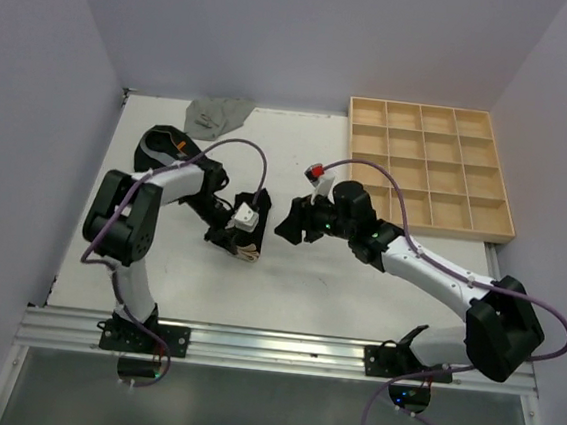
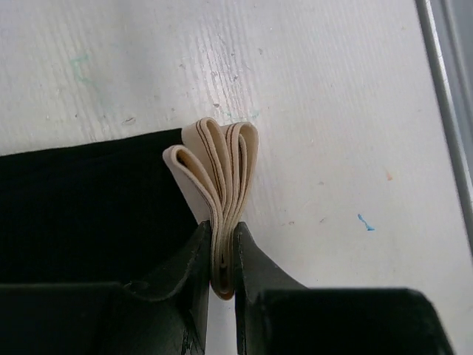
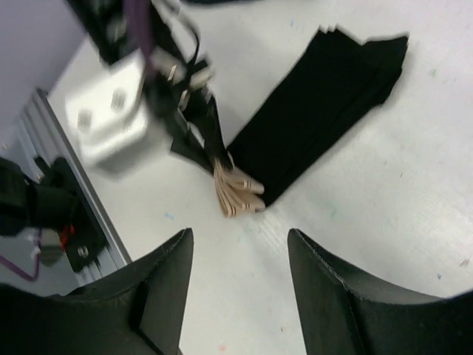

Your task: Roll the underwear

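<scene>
the left gripper (image 2: 222, 240) is clenched on the folded tan waistband (image 2: 222, 159) of the black briefs (image 3: 325, 111). the right gripper (image 3: 238, 244) hangs released nearby, grasping nothing.

Top camera looks down; both close wrist cameras share the underwear (image 3: 325, 103).

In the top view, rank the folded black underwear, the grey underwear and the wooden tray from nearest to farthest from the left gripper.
1. The folded black underwear: its waistband is pinched in the left gripper.
2. The grey underwear: at the table's back edge, behind the gripper.
3. The wooden tray: back right corner, farthest.
</scene>
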